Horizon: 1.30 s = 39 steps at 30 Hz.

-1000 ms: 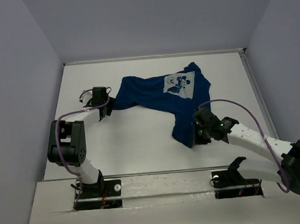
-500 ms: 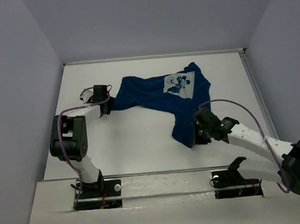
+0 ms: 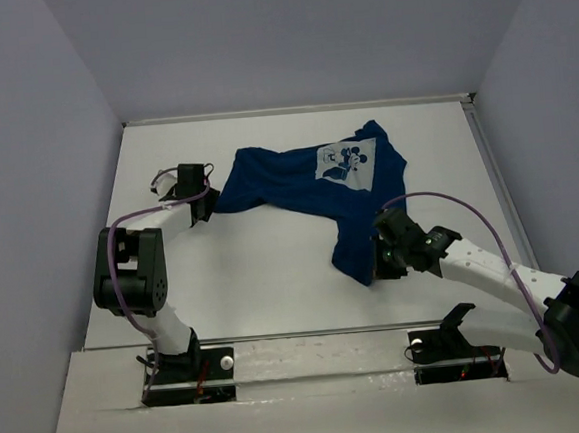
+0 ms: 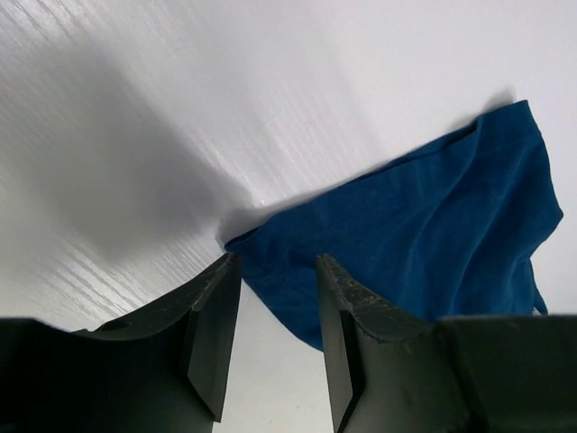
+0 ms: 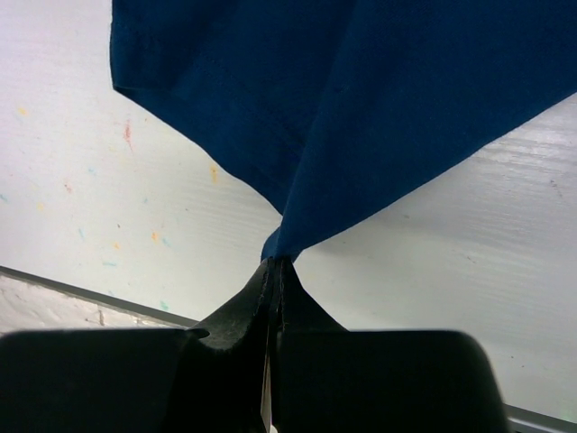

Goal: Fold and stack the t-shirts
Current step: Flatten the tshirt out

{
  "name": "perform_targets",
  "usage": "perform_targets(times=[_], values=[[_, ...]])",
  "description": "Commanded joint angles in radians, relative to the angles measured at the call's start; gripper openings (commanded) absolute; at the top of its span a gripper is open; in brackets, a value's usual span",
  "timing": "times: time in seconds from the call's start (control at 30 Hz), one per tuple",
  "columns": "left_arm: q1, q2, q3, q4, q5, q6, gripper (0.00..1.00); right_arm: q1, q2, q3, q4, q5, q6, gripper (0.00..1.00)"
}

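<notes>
A dark navy t-shirt with a pale cartoon print lies crumpled across the middle of the white table. My left gripper is at the shirt's left tip. In the left wrist view its fingers stand apart, and the cloth corner lies on the table between and just beyond the tips of the gripper. My right gripper is at the shirt's near right end. The right gripper is shut on a pinched corner of the t-shirt, which fans out away from the jaws.
White walls close the table on the left, back and right, with a rail along the right edge. Small coloured specks dot the table surface under the right wrist.
The left arm's elbow has shifted a little and its gripper has edged slightly toward the back left at the shirt's tip. The right arm and the shirt stay put.
</notes>
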Motion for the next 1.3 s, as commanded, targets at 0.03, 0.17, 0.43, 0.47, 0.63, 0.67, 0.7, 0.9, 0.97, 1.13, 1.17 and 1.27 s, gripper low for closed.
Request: perform_targets(times=[0.03, 0.17, 0.43, 0.47, 0.63, 0.67, 0.7, 0.9, 0.97, 1.13, 1.17, 1.27], values=[[0.005, 0.017, 0.031, -0.027, 0.015, 0.016, 0.37, 0.007, -0.013, -0.006, 0.023, 0.001, -0.016, 0.0], [0.005, 0.016, 0.02, -0.036, -0.005, 0.015, 0.37, 0.007, -0.012, -0.006, 0.021, 0.005, -0.016, 0.0], [0.005, 0.042, 0.026, -0.008, 0.017, 0.007, 0.37, 0.007, 0.01, 0.003, 0.027, 0.004, -0.027, 0.0], [0.005, 0.048, 0.032, -0.008, 0.017, 0.01, 0.37, 0.007, 0.01, 0.003, 0.027, 0.005, -0.028, 0.0], [0.005, 0.069, 0.045, -0.017, 0.008, 0.015, 0.34, 0.007, 0.014, 0.006, 0.026, 0.012, -0.03, 0.0], [0.005, 0.069, 0.043, -0.016, 0.006, 0.015, 0.34, 0.007, 0.016, 0.008, 0.024, 0.013, -0.031, 0.0], [0.005, 0.069, 0.04, -0.014, 0.006, 0.013, 0.33, 0.007, 0.016, 0.006, 0.026, 0.012, -0.033, 0.0], [0.005, 0.077, 0.052, -0.019, 0.0, 0.009, 0.16, 0.007, 0.021, 0.009, 0.026, 0.013, -0.036, 0.0], [0.005, 0.069, 0.06, -0.034, -0.012, 0.012, 0.08, 0.007, 0.019, 0.011, 0.026, 0.015, -0.036, 0.0], [0.005, 0.04, 0.078, -0.068, -0.032, 0.025, 0.0, 0.007, 0.002, 0.02, 0.013, 0.019, -0.036, 0.0], [-0.004, 0.026, 0.08, -0.07, -0.032, 0.038, 0.0, 0.007, -0.007, 0.038, 0.009, 0.047, -0.041, 0.0], [-0.028, -0.081, 0.129, -0.088, -0.037, 0.105, 0.0, 0.007, -0.047, 0.163, -0.077, 0.151, -0.076, 0.0]])
